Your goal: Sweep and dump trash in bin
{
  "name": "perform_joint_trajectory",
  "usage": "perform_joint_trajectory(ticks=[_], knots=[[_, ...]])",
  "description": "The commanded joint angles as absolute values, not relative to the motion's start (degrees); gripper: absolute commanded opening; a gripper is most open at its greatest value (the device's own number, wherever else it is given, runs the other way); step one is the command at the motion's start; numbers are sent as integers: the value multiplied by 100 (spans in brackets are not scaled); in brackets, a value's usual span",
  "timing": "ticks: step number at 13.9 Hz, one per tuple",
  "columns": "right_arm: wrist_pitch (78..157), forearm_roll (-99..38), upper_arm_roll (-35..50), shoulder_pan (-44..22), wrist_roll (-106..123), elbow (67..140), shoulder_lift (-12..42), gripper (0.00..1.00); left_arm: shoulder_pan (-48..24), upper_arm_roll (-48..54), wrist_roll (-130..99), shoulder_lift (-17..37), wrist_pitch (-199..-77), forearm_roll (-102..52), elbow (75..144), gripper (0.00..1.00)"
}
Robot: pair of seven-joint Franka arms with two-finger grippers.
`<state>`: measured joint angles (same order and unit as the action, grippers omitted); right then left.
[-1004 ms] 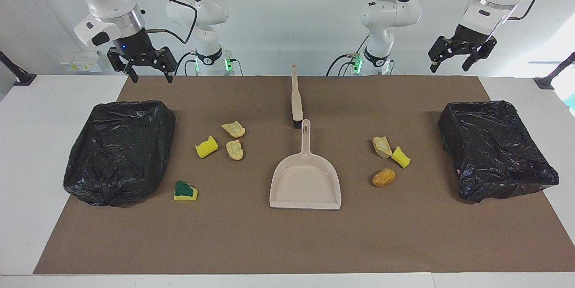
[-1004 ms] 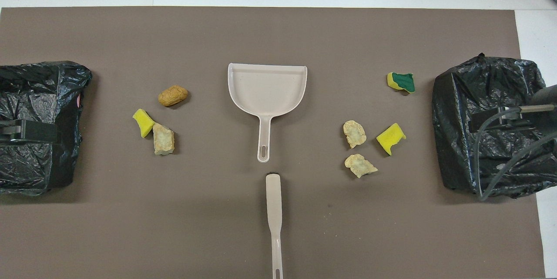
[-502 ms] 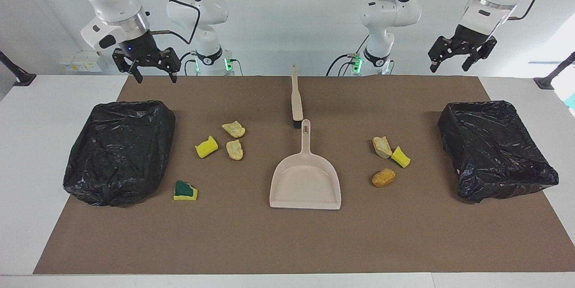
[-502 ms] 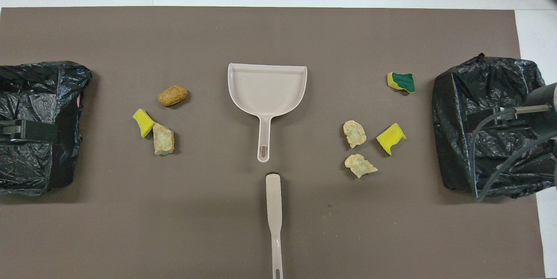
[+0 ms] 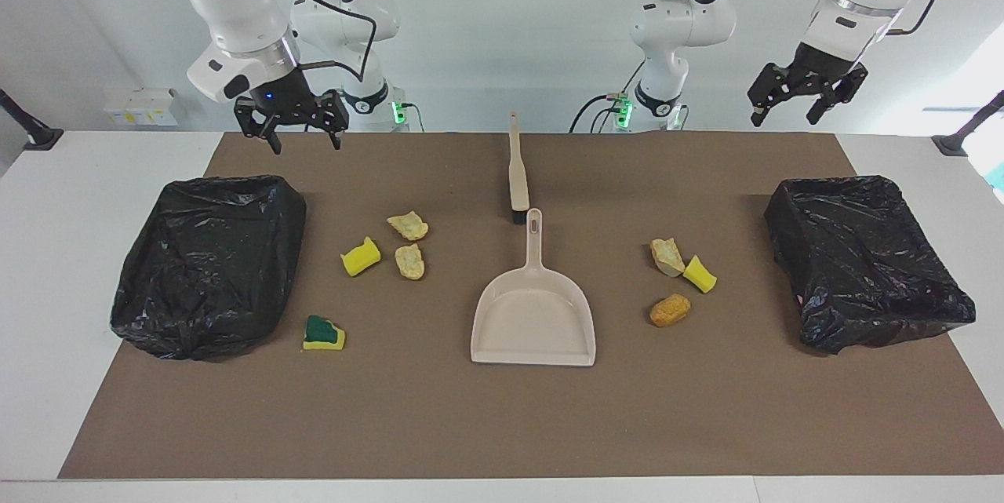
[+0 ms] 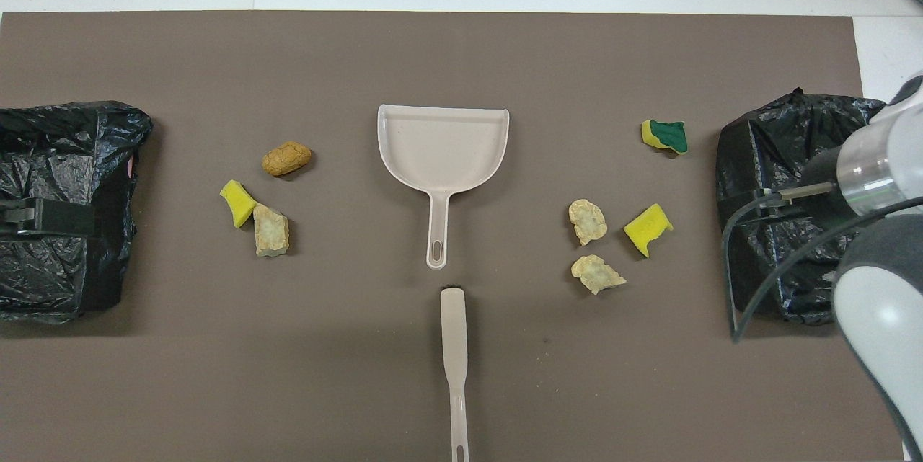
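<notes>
Brown mat (image 5: 502,424) on white counter (image 5: 78,252), carrying all items. Dustpan (image 5: 533,322), beige plastic, lies flat at the mat's middle, handle pointing toward the robots; brush (image 5: 518,173), beige with black bristles, lies just nearer to the robots, its bristle end close to the dustpan handle tip. Trash, seven bits, all loose on the mat and unmoved since a second ago. Toward the right arm's end: yellow sponge chunk (image 5: 360,256), two pale beige lumps (image 5: 408,226) (image 5: 409,261), and a yellow-and-green sponge (image 5: 323,333) farther from the robots, beside the bin. Toward the left arm's end: pale beige lump (image 5: 667,256) touching a yellow sponge chunk (image 5: 700,274), with an orange-brown lump (image 5: 670,310) near them. Two bins lined with black bags, one at each end of the mat (image 5: 208,264) (image 5: 867,260). Right gripper (image 5: 302,138): raised over the bin at its own end, jaws apart and holding nothing; it has travelled from over the bin's corner toward the mat's middle over the last second. Left gripper (image 5: 788,114): waits in the air above the bin at its own end, jaws apart, empty, position unchanged.
</notes>
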<state>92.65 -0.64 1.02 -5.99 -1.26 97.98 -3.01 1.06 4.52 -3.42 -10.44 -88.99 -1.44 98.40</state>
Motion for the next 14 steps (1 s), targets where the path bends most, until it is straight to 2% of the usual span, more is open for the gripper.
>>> perform_joint_trajectory(ticks=[1,5,11,14], knots=[[9614,-158,88,-860,-490,9774,25,100,132,457,-308,-1063,-8824,-185,9773,100],[9975,-492,131,-1080,-1308,9423,596,100,132,457,-308,-1063,-8824,-185,9773,100],[10844,-501,167,-2055,-2626,9141,1379,100,-8,588,-465,-1186,-8868,-255,9904,100],[11266,-440,167,-2512,-3101,9132,1686,100,-569,624,-843,-1283,-8903,-264,10325,100]])
